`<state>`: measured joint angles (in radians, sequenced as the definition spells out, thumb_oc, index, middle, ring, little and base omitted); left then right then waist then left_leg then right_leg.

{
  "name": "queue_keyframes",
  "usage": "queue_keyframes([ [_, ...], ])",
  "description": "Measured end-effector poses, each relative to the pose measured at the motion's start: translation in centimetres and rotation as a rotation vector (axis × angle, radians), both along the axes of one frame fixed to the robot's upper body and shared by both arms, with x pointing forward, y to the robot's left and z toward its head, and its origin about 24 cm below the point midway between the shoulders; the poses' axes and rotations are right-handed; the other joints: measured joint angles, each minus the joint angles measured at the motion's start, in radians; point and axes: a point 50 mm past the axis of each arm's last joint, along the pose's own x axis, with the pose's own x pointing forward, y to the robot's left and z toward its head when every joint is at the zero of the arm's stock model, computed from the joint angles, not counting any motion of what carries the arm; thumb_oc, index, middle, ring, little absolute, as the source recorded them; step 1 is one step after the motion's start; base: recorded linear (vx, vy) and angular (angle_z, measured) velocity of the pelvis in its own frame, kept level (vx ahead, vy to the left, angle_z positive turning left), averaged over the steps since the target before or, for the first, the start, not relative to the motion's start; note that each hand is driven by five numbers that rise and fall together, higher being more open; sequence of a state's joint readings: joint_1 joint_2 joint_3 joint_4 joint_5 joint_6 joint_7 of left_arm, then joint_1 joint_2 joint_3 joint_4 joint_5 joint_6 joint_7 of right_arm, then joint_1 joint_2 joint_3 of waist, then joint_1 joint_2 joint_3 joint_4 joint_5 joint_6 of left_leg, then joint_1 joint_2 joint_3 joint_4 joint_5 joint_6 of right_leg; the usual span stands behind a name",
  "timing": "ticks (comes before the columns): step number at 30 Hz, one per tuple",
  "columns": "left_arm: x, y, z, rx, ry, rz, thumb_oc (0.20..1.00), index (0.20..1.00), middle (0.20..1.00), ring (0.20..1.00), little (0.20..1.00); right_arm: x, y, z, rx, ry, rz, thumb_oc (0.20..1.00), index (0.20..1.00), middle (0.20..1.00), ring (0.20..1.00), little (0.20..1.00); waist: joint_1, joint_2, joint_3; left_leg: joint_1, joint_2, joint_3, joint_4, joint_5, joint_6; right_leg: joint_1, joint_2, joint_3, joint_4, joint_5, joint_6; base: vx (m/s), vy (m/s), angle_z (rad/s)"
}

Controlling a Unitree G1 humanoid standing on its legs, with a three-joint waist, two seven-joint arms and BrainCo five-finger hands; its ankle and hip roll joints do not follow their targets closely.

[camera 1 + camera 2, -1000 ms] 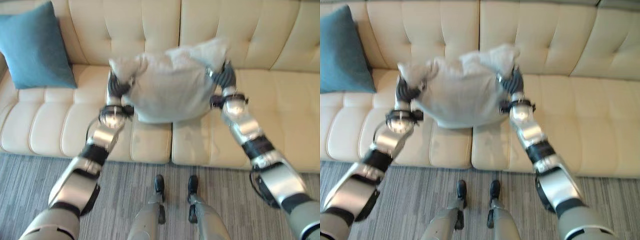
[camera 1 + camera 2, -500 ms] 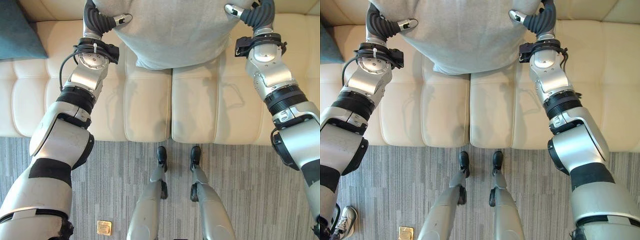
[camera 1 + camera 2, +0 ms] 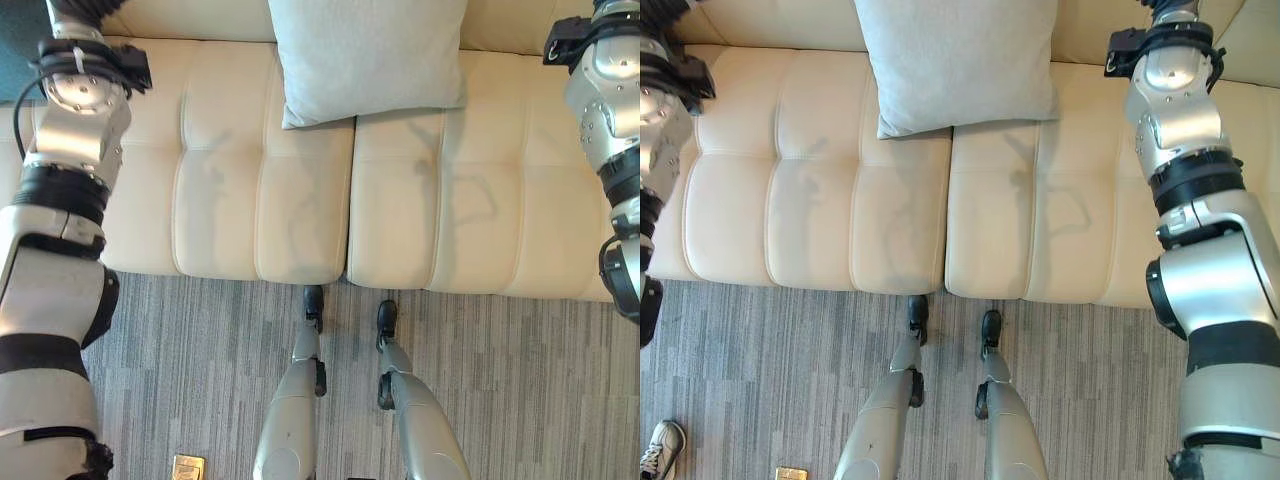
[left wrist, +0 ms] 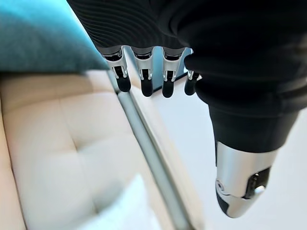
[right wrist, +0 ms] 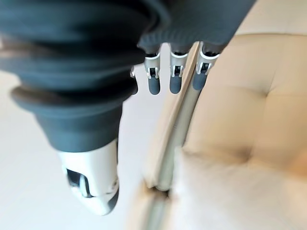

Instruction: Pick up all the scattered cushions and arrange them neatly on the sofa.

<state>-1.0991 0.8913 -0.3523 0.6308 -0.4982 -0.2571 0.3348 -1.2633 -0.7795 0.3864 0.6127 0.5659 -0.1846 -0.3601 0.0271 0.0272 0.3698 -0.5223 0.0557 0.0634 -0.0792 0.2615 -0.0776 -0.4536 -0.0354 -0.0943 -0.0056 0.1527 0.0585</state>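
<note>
The grey cushion (image 3: 365,55) is resting on the cream sofa (image 3: 270,200), propped over the seam between two seat sections and leaning against the backrest, sitting between the two arms and apart from both. The left hand (image 4: 144,72) is hanging free above the sofa's back edge, its fingers (image 4: 168,81) spread straight and its thumb standing apart, holding nothing; the cushion's pale corner is lying off to the right of the hand. A teal cushion (image 4: 38,38) is leaning on the backrest just beyond this hand. The right hand (image 5: 168,72) is likewise hovering with straight, relaxed fingers (image 5: 175,79), empty, with the grey cushion lying to its left against the tufted backrest.
</note>
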Motion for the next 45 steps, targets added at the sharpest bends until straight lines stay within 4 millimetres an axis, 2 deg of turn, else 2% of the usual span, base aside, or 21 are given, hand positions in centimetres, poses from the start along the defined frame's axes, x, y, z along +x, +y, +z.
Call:
queue_keyframes([
  [4,-3.2,1.1,-9.1,0.047,0.144,-0.027,1.000,1.000,1.000,1.000,1.000,-2.9,-2.1,-8.4,-0.046,0.078,0.013,1.000,1.000,1.000,1.000,1.000,-0.009,0.000,0.000,0.068,-0.017,0.008,0.000,-0.025,0.034,0.056,-0.018,0.013,0.019,-0.027,0.008,0.06,0.009,-0.03],
  [6,-5.6,1.7,-13.2,-0.063,0.174,-0.045,1.000,1.000,1.000,1.000,1.000,-6.0,-3.1,-12.2,-0.040,0.091,0.020,1.000,1.000,1.000,1.000,1.000,-0.010,0.001,-0.001,0.109,-0.022,0.019,0.000,-0.042,0.044,0.097,-0.025,0.014,0.017,-0.034,0.008,0.08,0.006,-0.01],
  [8,-8.6,2.6,-22.6,-0.216,0.450,0.003,1.000,1.000,1.000,1.000,1.000,-8.3,-4.1,-19.5,-0.097,0.327,-0.005,1.000,1.000,1.000,1.000,1.000,-0.025,-0.001,-0.010,0.206,-0.033,0.028,0.000,-0.069,0.053,0.201,-0.036,0.015,-0.003,-0.059,0.017,0.08,0.002,-0.05],
  [9,-10.2,2.5,-25.8,-0.277,0.554,0.013,1.000,1.000,1.000,1.000,1.000,-9.3,-4.6,-22.3,-0.105,0.431,-0.017,1.000,1.000,1.000,1.000,1.000,-0.032,-0.002,-0.034,0.217,-0.035,0.030,-0.001,-0.084,0.045,0.215,-0.039,0.013,-0.012,-0.062,0.015,0.10,0.009,0.03],
  [10,-13.3,2.2,-30.1,-0.397,0.665,0.048,1.000,1.000,1.000,1.000,1.000,-11.4,-5.0,-26.3,-0.036,0.543,-0.041,1.000,1.000,1.000,1.000,1.000,-0.043,-0.011,-0.077,0.243,-0.039,0.029,-0.001,-0.086,0.050,0.253,-0.041,0.012,-0.036,-0.064,0.015,0.00,0.000,0.00],
  [13,-18.2,1.9,-36.9,-0.523,0.964,0.125,1.000,1.000,1.000,1.000,1.000,-14.4,-6.1,-34.0,0.021,0.894,-0.069,1.000,1.000,1.000,1.000,1.000,-0.055,-0.028,-0.143,0.291,-0.039,0.034,-0.001,-0.100,0.058,0.317,-0.039,0.012,-0.076,-0.065,0.015,-0.01,0.024,-0.03],
  [17,-21.0,1.8,-40.5,-0.554,1.162,0.140,1.000,1.000,1.000,1.000,1.000,-16.6,-6.2,-39.2,0.084,1.126,-0.074,1.000,1.000,1.000,1.000,1.000,-0.068,-0.041,-0.201,0.331,-0.025,0.059,-0.002,-0.127,0.046,0.345,-0.027,0.036,-0.076,-0.072,0.022,-0.04,0.053,-0.17],
  [19,-22.0,1.6,-41.6,-0.546,1.231,0.150,1.000,1.000,1.000,1.000,1.000,-17.0,-5.7,-40.4,0.075,1.176,-0.055,1.000,1.000,1.000,1.000,1.000,-0.077,-0.043,-0.230,0.336,-0.025,0.062,-0.007,-0.130,0.045,0.345,-0.027,0.044,-0.076,-0.074,0.021,-0.10,0.103,-0.24],
  [22,-25.0,0.8,-44.5,-0.464,1.459,0.154,1.000,1.000,1.000,1.000,1.000,-19.8,-5.3,-44.2,0.029,1.388,-0.057,1.000,1.000,1.000,1.000,1.000,-0.099,-0.064,-0.271,0.390,-0.021,0.109,-0.009,-0.147,0.054,0.367,-0.027,0.091,-0.077,-0.076,0.019,-0.15,0.085,-0.36],
  [27,-25.3,1.1,-44.8,-0.427,1.489,0.184,1.000,1.000,1.000,1.000,1.000,-20.8,-4.7,-45.5,0.007,1.460,-0.059,1.000,1.000,1.000,1.000,1.000,-0.115,-0.094,-0.290,0.401,-0.021,0.183,-0.006,-0.153,0.064,0.318,-0.030,0.153,-0.050,-0.060,0.032,-0.31,0.027,-0.57],
  [29,-24.7,1.5,-44.5,-0.420,1.466,0.206,1.000,1.000,1.000,1.000,1.000,-19.4,-3.3,-45.3,-0.021,1.432,-0.016,1.000,1.000,1.000,1.000,1.000,-0.121,-0.101,-0.284,0.389,-0.022,0.233,-0.002,-0.143,0.091,0.271,-0.045,0.138,-0.026,-0.037,0.069,-0.39,-0.035,-0.76],
  [31,-22.9,1.3,-44.0,-0.412,1.420,0.199,1.000,1.000,1.000,1.000,1.000,-18.6,-2.3,-45.3,-0.055,1.424,0.019,1.000,1.000,1.000,1.000,1.000,-0.125,-0.088,-0.261,0.377,-0.002,0.252,-0.004,-0.121,0.129,0.253,-0.057,0.086,0.005,-0.073,0.073,-0.41,-0.116,-0.30],
  [32,-21.7,1.2,-43.7,-0.413,1.389,0.201,1.000,1.000,1.000,1.000,1.000,-18.5,-1.8,-45.5,-0.093,1.435,0.038,1.000,1.000,1.000,1.000,1.000,-0.124,-0.065,-0.250,0.358,0.024,0.247,0.006,-0.108,0.143,0.183,-0.047,0.079,0.259,-0.157,0.080,-0.27,-0.108,0.08],
  [35,-21.7,1.7,-43.6,-0.403,1.380,0.235,1.000,1.000,1.000,1.000,1.000,-18.2,-1.3,-45.4,-0.136,1.429,0.059,1.000,1.000,1.000,1.000,1.000,-0.087,-0.052,-0.241,0.346,0.062,0.233,0.012,-0.104,0.143,0.155,-0.034,0.104,0.618,-0.288,0.100,-0.17,-0.192,0.09],
  [37,-22.6,1.9,-43.8,-0.406,1.397,0.253,1.000,1.000,1.000,1.000,1.000,-17.7,-1.3,-45.1,-0.139,1.414,0.058,1.000,1.000,1.000,1.000,1.000,-0.071,-0.061,-0.238,0.345,0.064,0.222,0.008,-0.096,0.118,0.211,-0.029,0.090,0.532,-0.320,0.086,-0.22,-0.286,-0.08],
  [38,-23.9,2.4,-44.4,-0.421,1.440,0.302,1.000,1.000,1.000,1.000,1.000,-17.2,-0.9,-45.1,-0.147,1.407,0.066,1.000,1.000,1.000,1.000,1.000,-0.061,-0.088,-0.239,0.330,0.075,0.216,0.007,-0.061,0.066,0.308,-0.015,0.074,0.302,-0.373,-0.006,-0.18,-0.172,-0.12],
  [39,-24.8,2.0,-45.0,-0.434,1.478,0.309,1.000,1.000,1.000,1.000,1.000,-16.6,-1.1,-44.9,-0.151,1.405,0.058,1.000,1.000,1.000,1.000,1.000,-0.053,-0.064,-0.233,0.325,0.093,0.201,0.000,-0.076,0.050,0.317,0.018,0.061,0.273,-0.350,0.001,-0.24,-0.226,-0.01],
  [40,-25.6,1.4,-45.5,-0.447,1.499,0.302,1.000,1.000,1.000,1.000,1.000,-16.4,-1.5,-44.5,-0.166,1.388,0.045,1.000,1.000,1.000,1.000,1.000,-0.043,-0.015,-0.226,0.272,0.136,0.148,0.025,-0.045,-0.001,0.299,0.084,0.071,0.258,-0.330,-0.034,-0.24,-0.200,0.21],
  [41,-25.7,1.3,-45.6,-0.451,1.502,0.302,1.000,1.000,1.000,1.000,1.000,-16.4,-1.6,-44.6,-0.173,1.392,0.038,1.000,1.000,1.000,1.000,1.000,-0.045,-0.008,-0.223,0.249,0.144,0.132,0.033,-0.044,-0.012,0.289,0.093,0.056,0.260,-0.323,-0.055,-0.27,-0.162,0.51],
  [43,-25.3,1.0,-45.6,-0.457,1.497,0.292,1.000,1.000,1.000,1.000,1.000,-17.4,-1.9,-45.2,-0.185,1.436,0.023,1.000,1.000,1.000,1.000,1.000,-0.043,-0.007,-0.210,0.219,0.152,0.118,0.042,-0.150,-0.030,0.275,0.092,0.009,0.264,-0.280,-0.112,-0.32,-0.113,0.65],
  [45,-24.5,1.4,-45.2,-0.443,1.479,0.291,1.000,1.000,1.000,1.000,1.000,-17.7,-2.0,-45.3,-0.184,1.445,0.016,1.000,1.000,1.000,1.000,1.000,-0.050,-0.056,-0.185,0.208,0.102,0.113,0.119,-0.186,-0.027,0.271,0.035,-0.024,0.248,-0.268,-0.141,-0.25,-0.029,0.62],
])
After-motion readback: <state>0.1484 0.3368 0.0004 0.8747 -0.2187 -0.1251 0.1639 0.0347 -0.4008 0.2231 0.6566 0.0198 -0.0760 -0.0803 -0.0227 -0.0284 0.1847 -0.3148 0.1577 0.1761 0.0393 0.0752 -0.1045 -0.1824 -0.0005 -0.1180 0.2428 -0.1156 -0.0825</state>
